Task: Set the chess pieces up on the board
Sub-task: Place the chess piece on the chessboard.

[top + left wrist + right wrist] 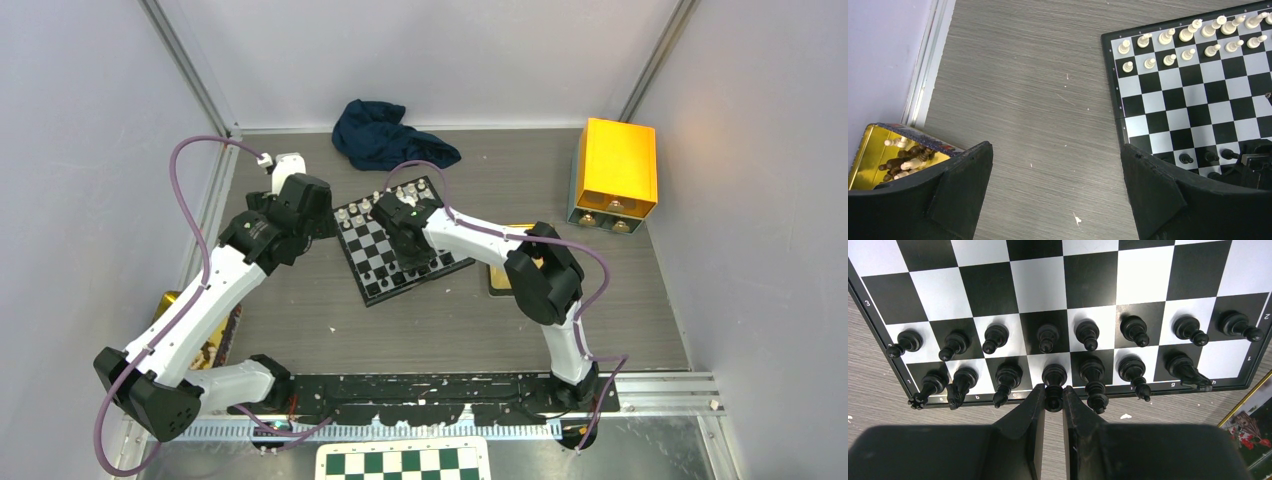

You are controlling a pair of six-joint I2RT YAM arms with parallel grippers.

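At the far left, an open gold tin (863, 157) holds a jumble of brown and cream figures. The left gripper (1055, 152) hangs over bare table (1038, 100) between that tin and the board (1193, 100), its jaws spread wide with nothing between them. The tin lies just to its left and the board's edge just to its right.

On the board, the silvery-white pieces (1188, 42) fill the two rows on the far side as this wrist sees it. The black pieces (1048, 337) line the two rows on the opposite side. The right wrist view shows eight black pawns in a full row. The back row behind them holds seven figures, so the right-hand corner square (1225, 360) is bare.

The right gripper (1053, 392) is pinched on the head of a black back-row piece (1054, 374) near the middle of that row. I cannot tell whether it is a king or a queen. The piece stands upright on its square, its long axis pointing straight up into the narrow gap between the fingers (1030, 415). A black bishop (1007, 379) and another tall piece (1093, 380) stand just beside it on either side.

With neighbours this close, I judge that letting go calls for only a small opening and then a straight lift along the piece's axis. The bare corner lies to the right of this gripper along the same row, so the right arm is the nearer one to fill it.
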